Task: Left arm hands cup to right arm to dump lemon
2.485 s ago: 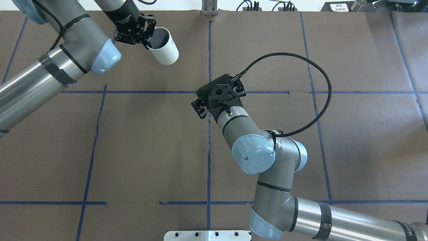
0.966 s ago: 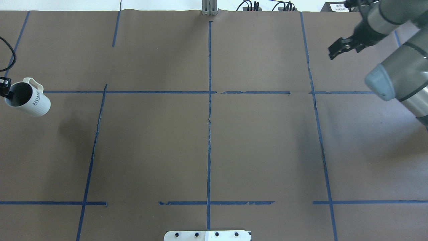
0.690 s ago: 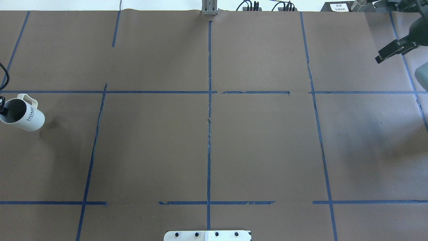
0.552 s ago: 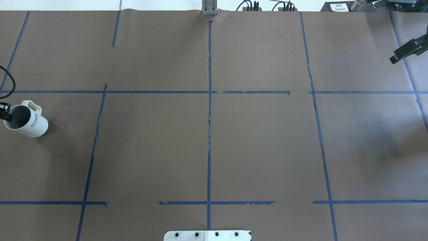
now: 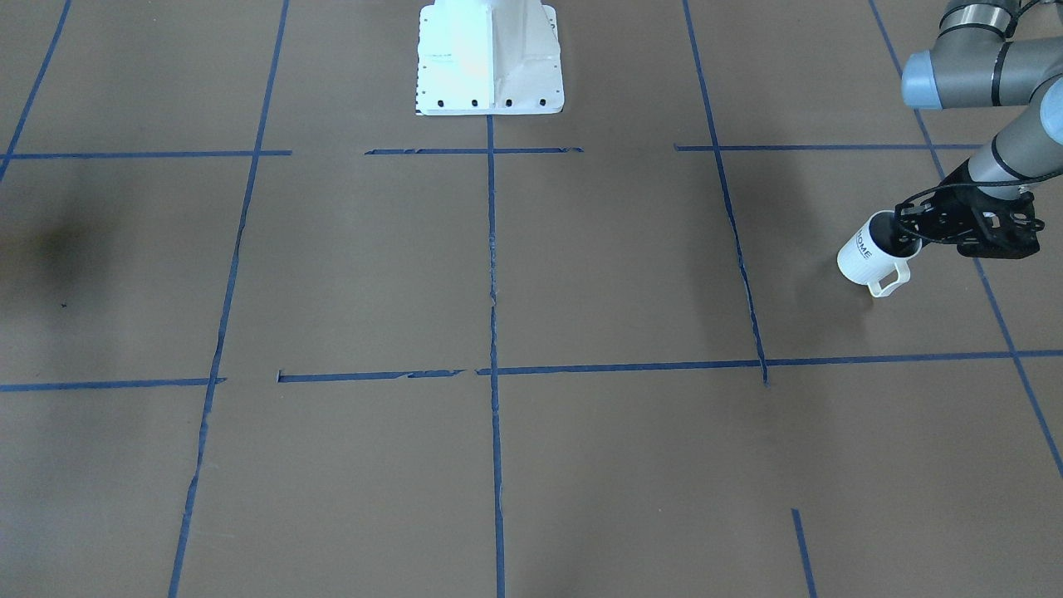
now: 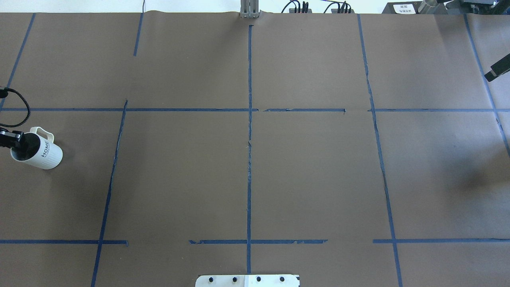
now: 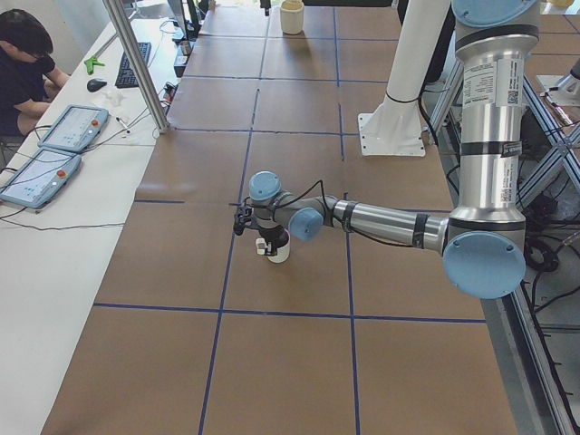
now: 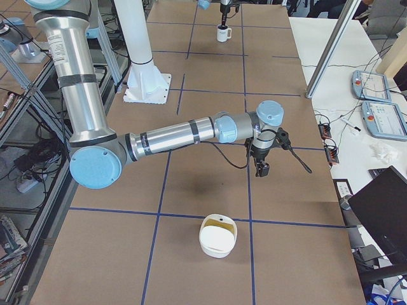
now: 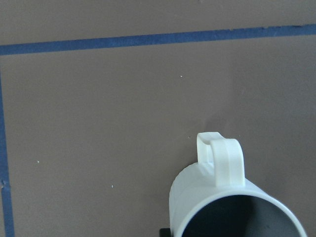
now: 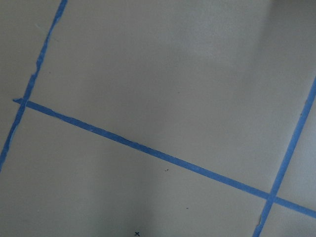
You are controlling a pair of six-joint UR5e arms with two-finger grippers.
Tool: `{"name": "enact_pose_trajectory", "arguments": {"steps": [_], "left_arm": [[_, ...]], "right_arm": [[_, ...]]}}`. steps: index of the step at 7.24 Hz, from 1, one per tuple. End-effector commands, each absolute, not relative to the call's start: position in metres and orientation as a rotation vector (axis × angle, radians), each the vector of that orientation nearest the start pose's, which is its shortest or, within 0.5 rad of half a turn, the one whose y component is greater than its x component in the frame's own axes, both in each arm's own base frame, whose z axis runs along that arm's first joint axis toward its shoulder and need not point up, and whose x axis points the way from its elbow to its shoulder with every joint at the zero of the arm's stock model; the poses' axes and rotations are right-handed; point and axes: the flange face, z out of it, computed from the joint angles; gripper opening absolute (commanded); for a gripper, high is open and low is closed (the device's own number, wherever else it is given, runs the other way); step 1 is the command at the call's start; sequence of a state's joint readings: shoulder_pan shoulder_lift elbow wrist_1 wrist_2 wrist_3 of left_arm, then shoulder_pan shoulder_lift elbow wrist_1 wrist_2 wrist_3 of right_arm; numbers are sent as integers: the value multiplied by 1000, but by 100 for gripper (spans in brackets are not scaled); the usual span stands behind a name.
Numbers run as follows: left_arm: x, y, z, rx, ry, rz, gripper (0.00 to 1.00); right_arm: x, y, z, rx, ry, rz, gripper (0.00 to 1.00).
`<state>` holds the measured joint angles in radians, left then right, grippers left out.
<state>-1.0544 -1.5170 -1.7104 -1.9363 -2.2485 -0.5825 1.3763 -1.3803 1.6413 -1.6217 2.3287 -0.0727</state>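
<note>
Well, I am opening my left jaws (image 5: 907, 235) and letting go of the cup (image 6: 48, 156) just beneath them; my right jaws (image 8: 261, 169), state untellable, are hovering well apart, so hand-over and lemon dumping are looking undone.

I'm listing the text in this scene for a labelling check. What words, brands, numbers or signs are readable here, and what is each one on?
"HOME": dark letters on the side of the white cup.
White card at the top right of the overhead view: print too small to read.
Sticker on the left arm, on its upright tube: too small to read.
No other legible text.
</note>
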Motion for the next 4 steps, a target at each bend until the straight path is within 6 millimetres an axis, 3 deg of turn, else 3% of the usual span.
{"name": "enact_pose_trajectory", "arguments": {"steps": [1,2,4], "left_arm": [[148,-472,575,42,792,125,100],[112,-490,571,58,774,151,100],[42,-503,577,91,735,206,100]], "right_arm": [[-25,-562,548,137,-766,-293,100],[-9,-552,554,141,-763,-273,100],[34,-518,595,139,-755,-285,100]]}}
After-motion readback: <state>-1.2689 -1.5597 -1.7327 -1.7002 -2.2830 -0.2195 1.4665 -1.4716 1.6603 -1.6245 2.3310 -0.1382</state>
